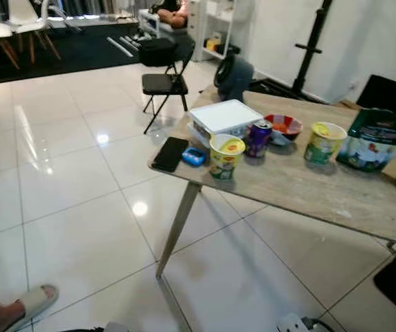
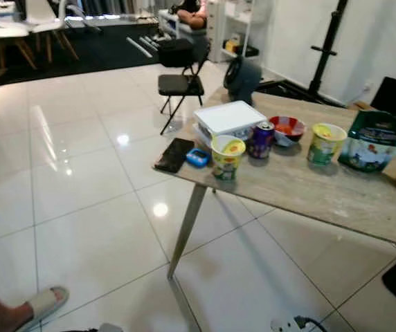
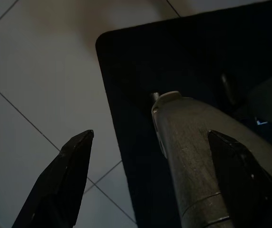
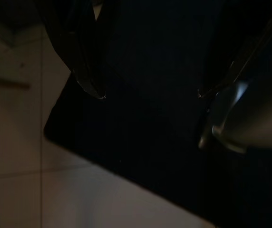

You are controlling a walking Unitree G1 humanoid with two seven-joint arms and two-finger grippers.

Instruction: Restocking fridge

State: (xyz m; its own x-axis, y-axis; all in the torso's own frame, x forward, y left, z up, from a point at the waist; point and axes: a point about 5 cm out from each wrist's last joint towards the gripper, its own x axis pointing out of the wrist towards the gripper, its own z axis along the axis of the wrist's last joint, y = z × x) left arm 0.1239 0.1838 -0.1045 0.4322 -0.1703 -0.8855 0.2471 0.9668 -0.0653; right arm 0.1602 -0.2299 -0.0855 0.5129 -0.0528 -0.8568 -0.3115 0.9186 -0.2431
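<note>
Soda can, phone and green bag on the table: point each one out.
Soda can [image 1: 258, 137], left eye view, its side.
Phone [image 1: 170, 153], left eye view, screen middle.
Green bag [image 1: 376, 140], left eye view, front face.

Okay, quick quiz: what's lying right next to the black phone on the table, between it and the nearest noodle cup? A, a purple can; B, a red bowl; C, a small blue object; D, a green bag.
C: a small blue object lies on the table between the black phone and the nearest noodle cup; the bowl, bag and can sit farther along.
</note>
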